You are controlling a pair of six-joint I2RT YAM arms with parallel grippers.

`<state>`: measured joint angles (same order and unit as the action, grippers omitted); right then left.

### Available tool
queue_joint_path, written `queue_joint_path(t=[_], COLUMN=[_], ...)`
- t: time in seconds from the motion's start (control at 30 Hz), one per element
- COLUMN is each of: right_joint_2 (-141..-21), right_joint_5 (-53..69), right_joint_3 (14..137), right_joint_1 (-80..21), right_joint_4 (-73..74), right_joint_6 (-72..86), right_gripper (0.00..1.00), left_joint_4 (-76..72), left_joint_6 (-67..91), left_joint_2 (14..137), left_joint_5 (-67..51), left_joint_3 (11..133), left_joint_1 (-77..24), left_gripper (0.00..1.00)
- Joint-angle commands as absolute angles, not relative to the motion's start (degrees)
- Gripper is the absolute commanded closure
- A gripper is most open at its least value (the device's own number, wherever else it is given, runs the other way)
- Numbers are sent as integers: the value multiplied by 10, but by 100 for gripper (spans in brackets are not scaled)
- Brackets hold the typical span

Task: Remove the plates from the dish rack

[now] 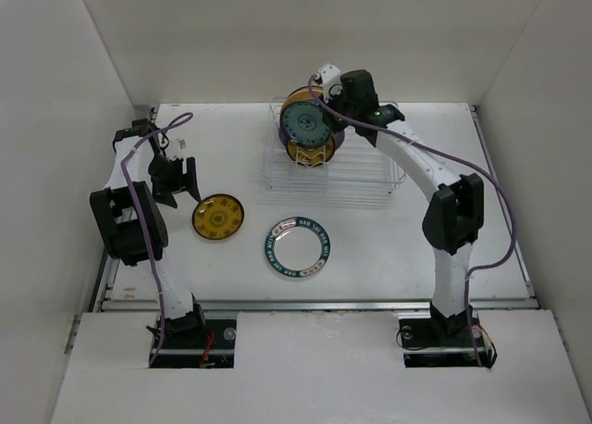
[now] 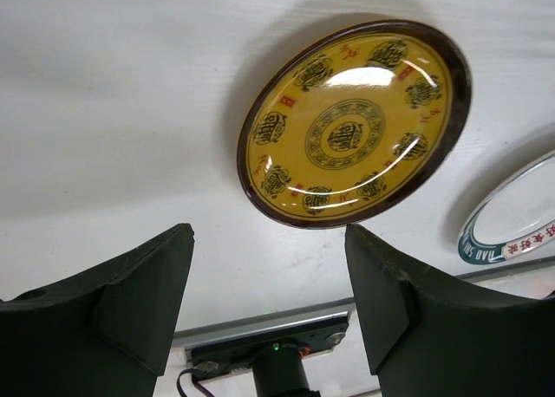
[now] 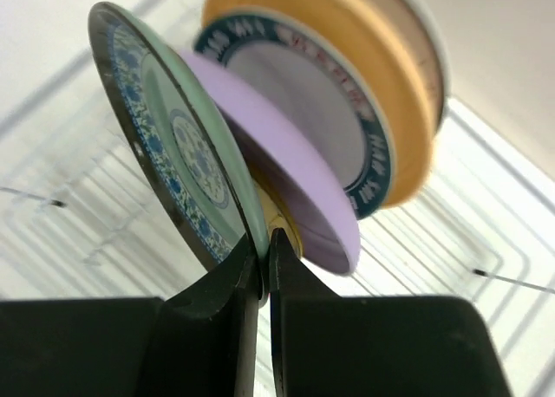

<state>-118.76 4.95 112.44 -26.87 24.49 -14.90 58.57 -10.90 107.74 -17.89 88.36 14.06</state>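
Observation:
The dish rack (image 1: 356, 176) stands at the back middle with several plates upright in it. My right gripper (image 1: 326, 100) (image 3: 265, 239) is shut on the rim of the front green plate with a blue pattern (image 3: 173, 146) (image 1: 303, 120). Behind it stand a lavender plate (image 3: 299, 176), a white plate with a teal rim (image 3: 295, 81) and a tan-yellow plate (image 3: 381, 59). A small gold-patterned plate (image 1: 217, 217) (image 2: 355, 124) and a teal-rimmed white plate (image 1: 298, 248) lie flat on the table. My left gripper (image 1: 180, 179) (image 2: 269, 232) is open and empty beside the gold plate.
Another gold-patterned plate (image 1: 310, 152) stands low at the rack's front. White walls close in the table on three sides. A metal rail (image 1: 314, 304) runs along the table's near edge.

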Motion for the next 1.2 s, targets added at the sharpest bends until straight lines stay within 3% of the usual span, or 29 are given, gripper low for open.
queue_joint_path(t=[0.0, 0.17, 0.27, 0.4, 0.5, 0.87, 1.03, 1.13, 1.17], right_joint_2=[-1093, -1059, -1059, -1065, -1080, -1124, -1135, -1142, -1148], right_joint_5=[35, 113, 187, 241, 291, 402, 423, 423, 423], right_joint_3=[1146, 1139, 1116, 1076, 1046, 970, 956, 962, 977], right_joint_1=[-267, -267, -272, -289, -301, -343, -364, -380, -385], right_joint_4=[216, 221, 234, 234, 209, 93, 77, 76, 83], right_joint_6=[-111, -13, 55, 128, 183, 249, 249, 249, 249], right_gripper=[100, 100, 100, 100, 100, 100, 100, 100, 100], left_joint_4=[602, 600, 619, 624, 629, 518, 504, 520, 532], left_joint_6=[-122, -175, -203, -225, -244, -202, -196, -196, -201], left_joint_2=[1028, 1009, 1002, 969, 948, 906, 906, 924, 925], left_joint_5=[-219, -219, -283, -378, -396, -375, -375, -397, -410], left_joint_3=[911, 926, 963, 974, 949, 830, 817, 843, 850], left_joint_1=[131, 103, 91, 79, 48, 11, 11, 5, 5], left_gripper=[32, 32, 32, 23, 13, 13, 26, 39, 54])
